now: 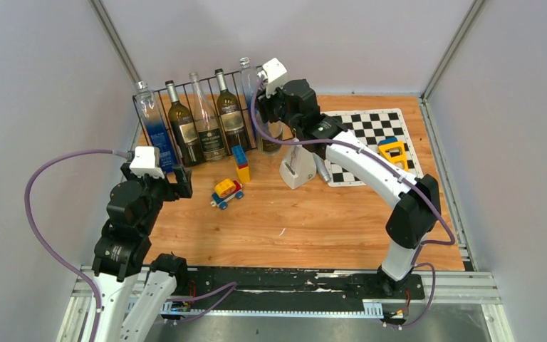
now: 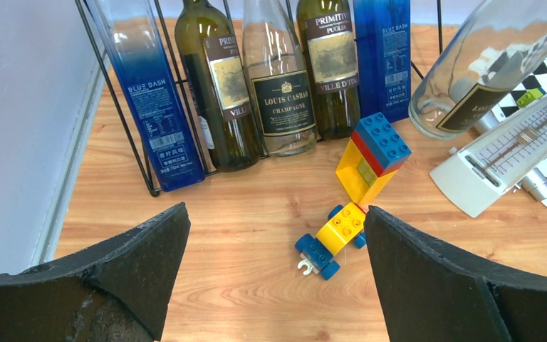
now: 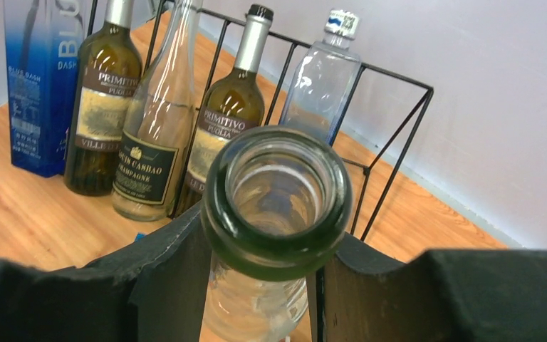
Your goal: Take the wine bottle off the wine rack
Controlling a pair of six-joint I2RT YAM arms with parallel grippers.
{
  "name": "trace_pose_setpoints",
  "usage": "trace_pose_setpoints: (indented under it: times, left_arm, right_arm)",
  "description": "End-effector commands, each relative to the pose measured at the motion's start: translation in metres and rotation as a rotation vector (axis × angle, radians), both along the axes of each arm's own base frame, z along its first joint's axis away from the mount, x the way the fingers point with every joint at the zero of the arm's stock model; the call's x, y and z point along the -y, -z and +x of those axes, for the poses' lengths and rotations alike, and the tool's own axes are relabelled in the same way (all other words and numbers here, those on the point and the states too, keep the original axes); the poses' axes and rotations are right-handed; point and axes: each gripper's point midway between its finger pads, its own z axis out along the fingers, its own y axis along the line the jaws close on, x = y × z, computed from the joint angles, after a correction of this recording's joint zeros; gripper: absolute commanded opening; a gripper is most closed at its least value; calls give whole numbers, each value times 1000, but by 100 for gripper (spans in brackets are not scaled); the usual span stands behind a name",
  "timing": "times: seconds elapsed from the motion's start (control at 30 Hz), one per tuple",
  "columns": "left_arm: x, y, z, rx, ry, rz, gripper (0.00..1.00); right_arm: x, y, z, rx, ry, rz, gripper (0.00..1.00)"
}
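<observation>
The wine rack (image 1: 158, 94) is a low black wire frame at the back left, and several bottles stand in it. My right gripper (image 1: 273, 107) is shut on the neck of a clear wine bottle (image 1: 271, 140) with a green rim. In the right wrist view the fingers (image 3: 164, 278) clamp just under the bottle's open mouth (image 3: 276, 199), with the rack's wires (image 3: 399, 146) behind. In the left wrist view this bottle (image 2: 484, 64) leans tilted at the rack's (image 2: 124, 121) right end. My left gripper (image 1: 174, 182) is open over bare wood, its fingers (image 2: 276, 214) holding nothing.
A toy brick car (image 1: 226, 192) and a brick tower (image 1: 241, 164) sit in front of the rack. A white metronome-like box (image 1: 298, 168) stands beside the chessboard mat (image 1: 370, 132), which carries a yellow object (image 1: 393, 153). Grey walls close in on the sides and back.
</observation>
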Motion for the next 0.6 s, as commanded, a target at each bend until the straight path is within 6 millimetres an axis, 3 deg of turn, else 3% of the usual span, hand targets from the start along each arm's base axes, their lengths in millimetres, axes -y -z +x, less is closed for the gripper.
trace_pose_setpoints:
  times: [0.0,0.3,0.57]
  left_arm:
    - [1,-6,2,32,11,11,100]
    - [4,-5,4,27,26,9,100]
    - [8,-2,7,11,43,6,100]
  right_arm:
    - [8,-103,-34,183,-28,210,0]
    - [5,-87,-75,126,-61,223,0]
    - [20,-69,-116,63,-74,227,0]
